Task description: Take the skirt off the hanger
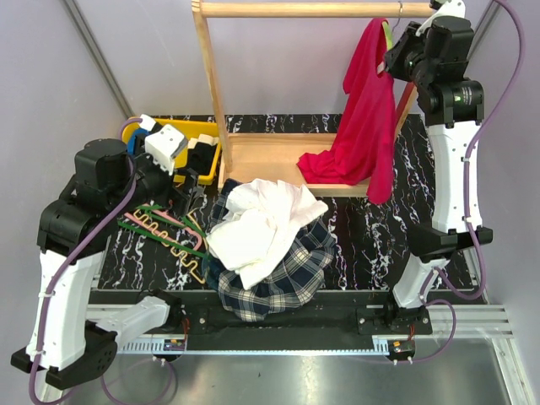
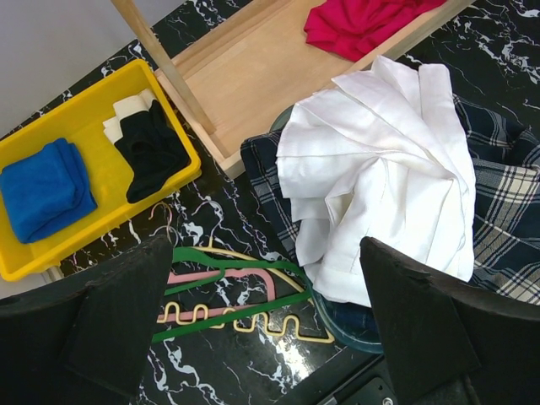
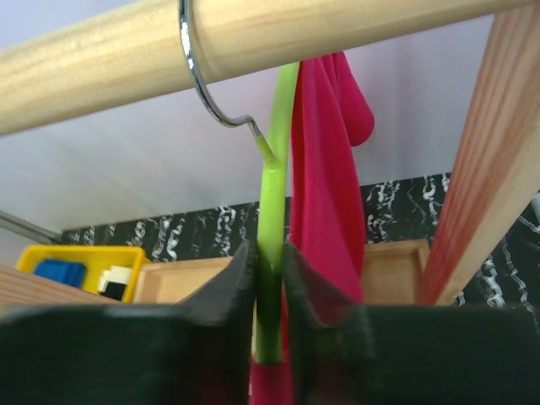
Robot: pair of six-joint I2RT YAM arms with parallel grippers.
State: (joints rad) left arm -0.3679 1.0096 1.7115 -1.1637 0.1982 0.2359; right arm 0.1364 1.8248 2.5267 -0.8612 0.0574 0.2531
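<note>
Top: right hand (image 1: 395,52) up at rail (image 1: 312,9); red skirt (image 1: 364,126) hangs just below it.
Left wrist: left hand (image 2: 270,312) spread, idle.
Right wrist: right hand pinches green hanger (image 3: 272,202) (hook over rail).
Risk: the thin hanger could twist in the pinch and its hook snag the rail.

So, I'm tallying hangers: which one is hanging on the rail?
The light green hanger, hooked over the wooden rail with the red garment on it, pinched in the right gripper. The other hangers lie tangled on the table.
</note>
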